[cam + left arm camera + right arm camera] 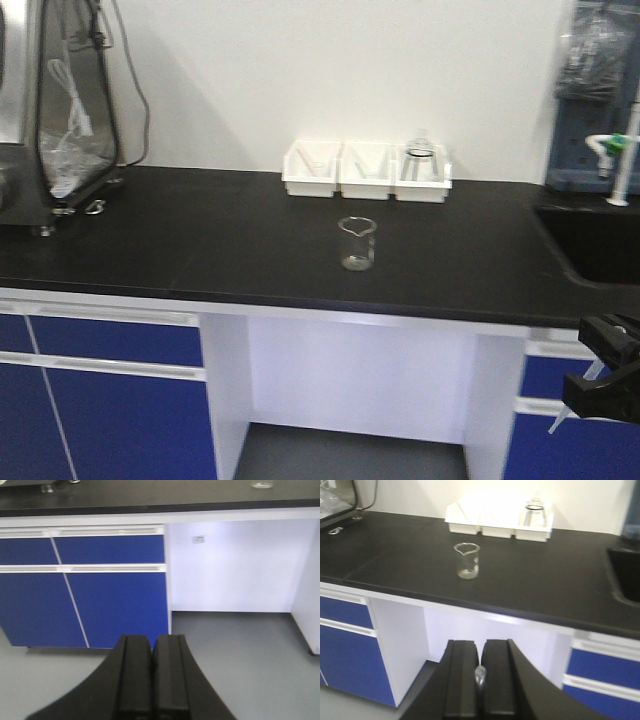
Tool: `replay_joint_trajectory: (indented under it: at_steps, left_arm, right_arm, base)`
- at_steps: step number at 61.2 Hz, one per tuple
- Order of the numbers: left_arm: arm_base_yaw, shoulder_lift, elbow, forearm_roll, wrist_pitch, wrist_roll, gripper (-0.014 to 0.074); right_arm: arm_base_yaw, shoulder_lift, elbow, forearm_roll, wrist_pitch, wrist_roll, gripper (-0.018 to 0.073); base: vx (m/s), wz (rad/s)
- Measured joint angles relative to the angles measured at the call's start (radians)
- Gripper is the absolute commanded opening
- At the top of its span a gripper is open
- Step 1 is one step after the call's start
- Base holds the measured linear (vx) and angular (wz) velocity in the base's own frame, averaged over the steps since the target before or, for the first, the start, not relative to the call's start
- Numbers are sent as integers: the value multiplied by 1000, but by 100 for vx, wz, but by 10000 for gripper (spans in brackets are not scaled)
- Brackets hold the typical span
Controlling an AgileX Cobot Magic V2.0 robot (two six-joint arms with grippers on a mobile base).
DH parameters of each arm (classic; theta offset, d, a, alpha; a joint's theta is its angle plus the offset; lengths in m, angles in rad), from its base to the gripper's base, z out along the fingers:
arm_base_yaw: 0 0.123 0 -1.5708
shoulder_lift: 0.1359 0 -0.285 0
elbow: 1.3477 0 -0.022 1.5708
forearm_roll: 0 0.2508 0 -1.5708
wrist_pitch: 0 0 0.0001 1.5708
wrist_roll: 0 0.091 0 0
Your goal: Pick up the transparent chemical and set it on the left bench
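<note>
Right gripper (480, 647) clenched on the transparent pipette (480, 676), held up in front of the right end of the bench, apparently pending placement near the glass beaker (357, 243). Left gripper (151, 642) closed on nothing, parked low.

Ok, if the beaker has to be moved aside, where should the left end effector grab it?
Probably the beaker wall about mid-height, coming level from the front bench edge: it stands upright and alone, its round sides clear. The left end effector is shut now, so open first.
</note>
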Motion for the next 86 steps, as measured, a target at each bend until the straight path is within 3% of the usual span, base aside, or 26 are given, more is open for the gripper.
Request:
replay_joint_trajectory:
  at_steps: [37,86]
  left_arm:
    - [0,0,0,0,0,0,-3]
    - [0,0,0,0,0,0,-3]
  right_arm:
    - [0,0,0,0,0,0,-4]
    - [0,0,0,-1,0,0,-4]
  base:
    - [43,26]
    - [37,-29]
